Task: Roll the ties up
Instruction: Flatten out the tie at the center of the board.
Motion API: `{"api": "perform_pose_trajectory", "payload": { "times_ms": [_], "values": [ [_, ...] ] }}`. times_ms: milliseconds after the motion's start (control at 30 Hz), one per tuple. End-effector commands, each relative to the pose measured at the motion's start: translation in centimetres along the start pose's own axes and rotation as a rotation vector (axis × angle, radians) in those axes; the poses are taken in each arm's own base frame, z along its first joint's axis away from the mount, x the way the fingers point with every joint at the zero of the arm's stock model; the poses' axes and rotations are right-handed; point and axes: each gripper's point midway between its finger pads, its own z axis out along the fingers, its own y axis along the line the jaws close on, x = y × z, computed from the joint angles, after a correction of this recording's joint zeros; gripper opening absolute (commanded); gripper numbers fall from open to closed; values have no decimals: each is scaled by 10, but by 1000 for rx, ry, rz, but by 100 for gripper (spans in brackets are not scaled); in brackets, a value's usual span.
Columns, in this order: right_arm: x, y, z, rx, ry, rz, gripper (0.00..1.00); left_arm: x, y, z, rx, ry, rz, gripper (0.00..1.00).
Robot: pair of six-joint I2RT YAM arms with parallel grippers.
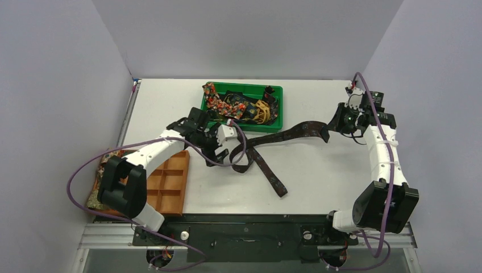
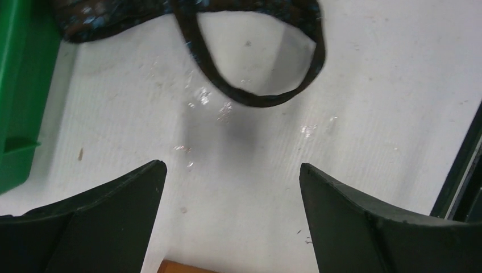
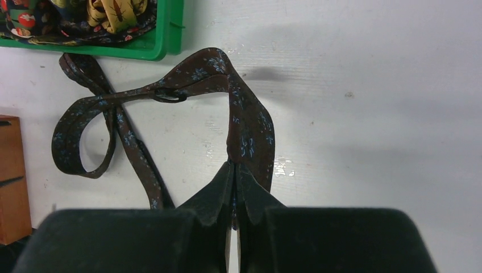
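Two wide black fingers (image 2: pixel 113 222) of the left gripper (image 2: pixel 233 168) fill the bottom of the left wrist view. They stand far apart and hold nothing. Mostly the bare flat white table (image 2: pixel 369 85) lies between them. Just ahead of these fingers, a loop of the long dark brown cloth tie with little blue flowers (image 2: pixel 256 99) rests on the table and does not touch them. To the left of the fingers is a wall of the green plastic bin (image 2: pixel 17 85). A small bit of the orange-brown tray with boxy pockets (image 2: pixel 182 266) peeks out low down between the fingers.

The right wrist view shows something the left one does not. The right gripper (image 3: pixel 234 170) is squeezed shut, and one end of the same tie is pinched between its fingers. From the tips the tie goes up in a hump and runs ahead and to the left. There it crosses over itself and makes a loop far to the left of the fingers. Ahead and to the left, the bin holds a yellow tie (image 3: pixel 113 11) and a red flowery tie (image 3: pixel 23 20).

Only the top view shows both arms at once. In it the brown tie stretches from the right fingers across the table to the loop beside the left fingers. A loose tail of it runs back toward the arm bases. The tray lies behind the left fingers, partly under the left arm.
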Motion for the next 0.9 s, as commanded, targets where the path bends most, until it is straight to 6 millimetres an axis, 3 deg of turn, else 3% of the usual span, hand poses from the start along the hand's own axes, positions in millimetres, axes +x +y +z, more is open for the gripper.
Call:
{"api": "perform_pose_trajectory", "payload": {
  "times_ms": [0, 167, 267, 367, 533, 600, 667, 733, 767, 800, 833, 867],
  "values": [
    [-26, 12, -14, -25, -82, -15, 0, -49, -33, -2, 9, -103, 242, 85],
    [-36, 14, -20, -21, -112, -17, 0, -95, -90, 27, 86, -119, 300, 84],
    [-47, 16, -26, -12, -147, -24, 0, -91, -106, 66, 76, -31, 296, 85],
    [-53, 18, -32, -8, -172, -36, 0, -84, -80, 95, -65, 60, 242, 85],
    [-55, 19, -42, 10, -199, -68, 0, -78, -35, 108, -289, 141, 264, 82],
    [-53, 17, -42, 18, -197, -75, 0, -78, -28, 112, -318, 147, 296, 74],
    [-50, 15, -44, 27, -193, -82, 0, -80, -26, 114, -320, 157, 313, 59],
    [-49, 12, -46, 44, -193, -90, 0, -74, -34, 110, -271, 203, 320, 33],
    [-48, 8, -48, 62, -193, -98, 0, -76, -40, 105, -234, 204, 325, 25],
    [-47, 7, -50, 73, -190, -102, 0, -71, -60, 98, -116, 229, 342, 10],
    [-48, 1, -54, 101, -193, -116, 0, -79, -73, 84, -50, 202, 355, 5],
    [-44, -1, -57, 117, -181, -113, 0, -76, -104, 69, 126, 200, 372, 0]
  ]
}}
